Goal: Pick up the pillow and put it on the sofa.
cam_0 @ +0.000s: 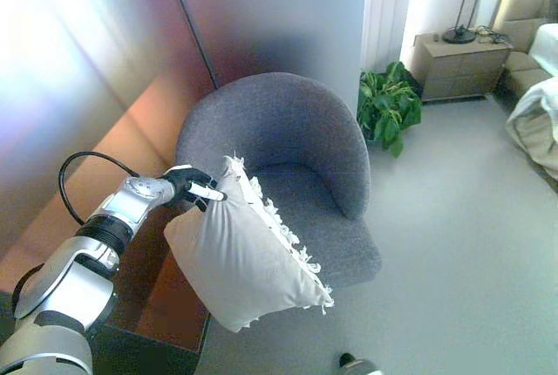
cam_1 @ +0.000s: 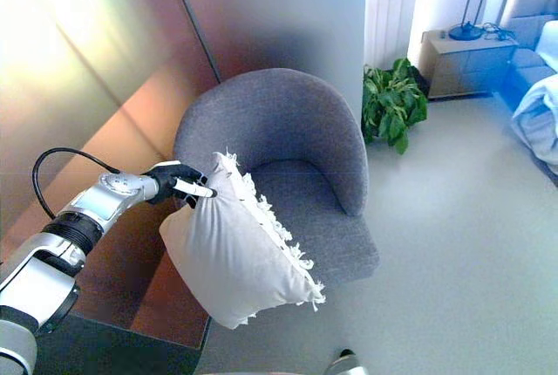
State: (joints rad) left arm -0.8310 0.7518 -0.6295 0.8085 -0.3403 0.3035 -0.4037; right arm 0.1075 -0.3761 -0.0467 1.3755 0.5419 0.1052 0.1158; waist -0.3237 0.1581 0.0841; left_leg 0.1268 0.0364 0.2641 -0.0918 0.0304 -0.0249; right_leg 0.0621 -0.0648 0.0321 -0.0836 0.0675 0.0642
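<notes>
A white square pillow (cam_0: 248, 257) with a fringed edge hangs in the air, tilted, in front of the left side of a grey tub armchair (cam_0: 288, 144). My left hand (cam_0: 193, 187) is shut on the pillow's upper corner, fingers pinching the cloth. The pillow's lower part overlaps the seat's (cam_1: 318, 218) front left edge; whether it touches the seat I cannot tell. My right hand shows only as a small dark bit at the bottom edge (cam_0: 356, 364), its fingers out of sight.
A dark panelled wall (cam_0: 105, 87) stands behind and left of the chair. A green potted plant (cam_0: 388, 106) sits right of the chair. Further right are a bedside cabinet (cam_0: 458, 65) with a lamp and a bed's edge (cam_0: 536, 122). Grey carpet (cam_0: 453, 235) spreads to the right.
</notes>
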